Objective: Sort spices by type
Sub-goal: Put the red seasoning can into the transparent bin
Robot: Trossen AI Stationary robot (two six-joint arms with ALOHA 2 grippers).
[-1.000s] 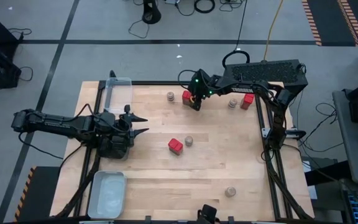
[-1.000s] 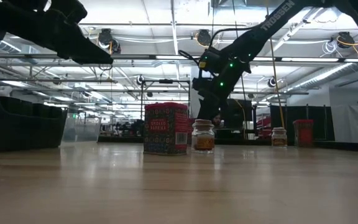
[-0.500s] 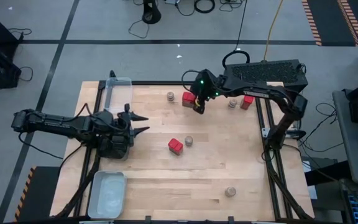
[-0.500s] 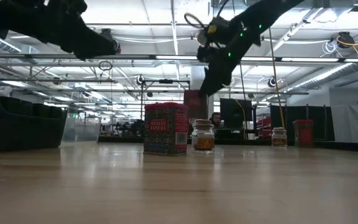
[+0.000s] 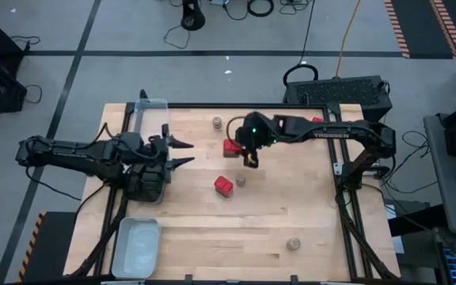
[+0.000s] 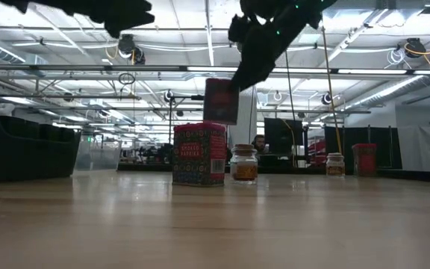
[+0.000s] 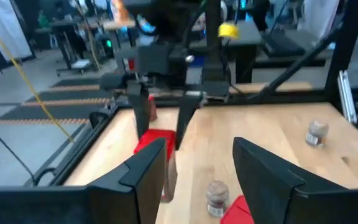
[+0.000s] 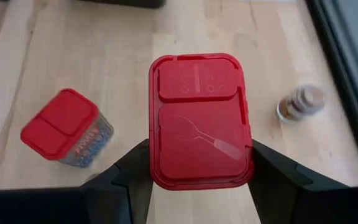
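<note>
Above the counter's middle: right tool [image 8: 199, 186] grips a red tin [image 8: 199, 121] by its sides, clear of the wood.
Carried tin: hangs in the air in the low view [image 6: 221, 100], over the standing tins.
Left tool [image 5: 182, 153]: fingers parted, grasping nothing, hovering at the counter's [image 5: 212, 229] left side.
Second red tin [image 5: 223, 185]: upright mid-counter, a tan-lidded jar [image 5: 241, 180] just beside it.
Other jars: one [image 5: 217, 122] near the far edge, one [image 5: 294, 244] near the front right.
Trays: clear one [image 5: 150, 111] at the far left corner, pale one [image 5: 136, 247] at the near left.
</note>
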